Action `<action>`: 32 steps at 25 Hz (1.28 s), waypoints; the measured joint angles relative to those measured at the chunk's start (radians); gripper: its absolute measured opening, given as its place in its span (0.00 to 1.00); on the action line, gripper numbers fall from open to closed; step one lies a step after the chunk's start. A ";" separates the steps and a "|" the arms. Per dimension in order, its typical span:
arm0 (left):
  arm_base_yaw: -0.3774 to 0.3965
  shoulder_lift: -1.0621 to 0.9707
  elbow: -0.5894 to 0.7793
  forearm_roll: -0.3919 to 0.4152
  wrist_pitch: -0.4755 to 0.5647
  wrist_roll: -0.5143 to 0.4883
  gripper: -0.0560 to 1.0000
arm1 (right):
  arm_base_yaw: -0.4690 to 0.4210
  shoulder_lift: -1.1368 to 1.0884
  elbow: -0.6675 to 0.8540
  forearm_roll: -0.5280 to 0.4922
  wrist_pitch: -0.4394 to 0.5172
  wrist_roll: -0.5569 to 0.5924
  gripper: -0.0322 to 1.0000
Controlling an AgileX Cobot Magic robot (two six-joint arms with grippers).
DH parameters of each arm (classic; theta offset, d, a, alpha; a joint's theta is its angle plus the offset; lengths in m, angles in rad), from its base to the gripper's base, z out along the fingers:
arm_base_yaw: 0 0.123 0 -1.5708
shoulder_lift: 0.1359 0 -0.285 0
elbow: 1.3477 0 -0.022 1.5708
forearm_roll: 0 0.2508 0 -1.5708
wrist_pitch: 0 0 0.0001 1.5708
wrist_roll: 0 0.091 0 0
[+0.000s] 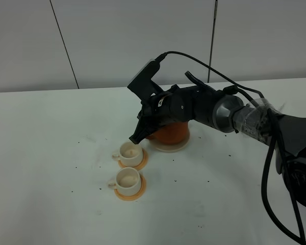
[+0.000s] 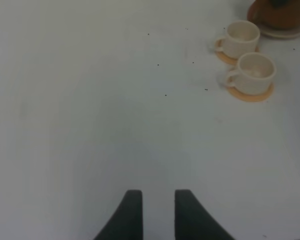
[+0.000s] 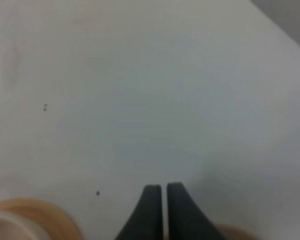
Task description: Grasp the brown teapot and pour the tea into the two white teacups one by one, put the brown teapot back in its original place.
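One brown teapot [image 1: 172, 133] is seen, squat and rounded, its body a reddish-orange clay colour. Only its lower body shows in the high view, since the lid, handle and spout are covered by the right arm. It is set upright on a flat cream trivet [image 1: 168, 148], whose rim shows around its base. The teapot lies just behind the right gripper [image 1: 136, 138], under the wrist.

The right gripper's two dark fingers are pressed together, with only a thin slit left between them in the right wrist view [image 3: 163, 205], and nothing is held between them. The tips are pointed down and away from the teapot, towards the farther teacup [image 1: 131, 151], which sits just below and in front of them. Whether the cup is touched cannot be told. The nearer teacup [image 1: 127, 177] is placed a little further out from the tips. Both cups are small, cream-white and round, with tiny side handles, and each stands on an orange coaster [image 1: 130, 194].

The left gripper [image 2: 157, 212] is held over bare white table [image 2: 90, 125] with its fingers parted by a narrow gap, and nothing is held or touched. The cups and teapot are seen well ahead of it and off to one side.
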State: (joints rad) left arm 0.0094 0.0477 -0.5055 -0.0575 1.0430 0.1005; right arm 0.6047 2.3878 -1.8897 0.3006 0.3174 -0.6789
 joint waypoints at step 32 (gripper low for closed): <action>0.000 0.000 0.000 0.000 0.000 0.000 0.27 | 0.000 -0.003 -0.001 -0.015 0.101 -0.001 0.04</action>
State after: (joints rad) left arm 0.0094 0.0477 -0.5055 -0.0575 1.0430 0.1005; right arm 0.6047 2.3848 -1.8906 0.2856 0.4189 -0.6798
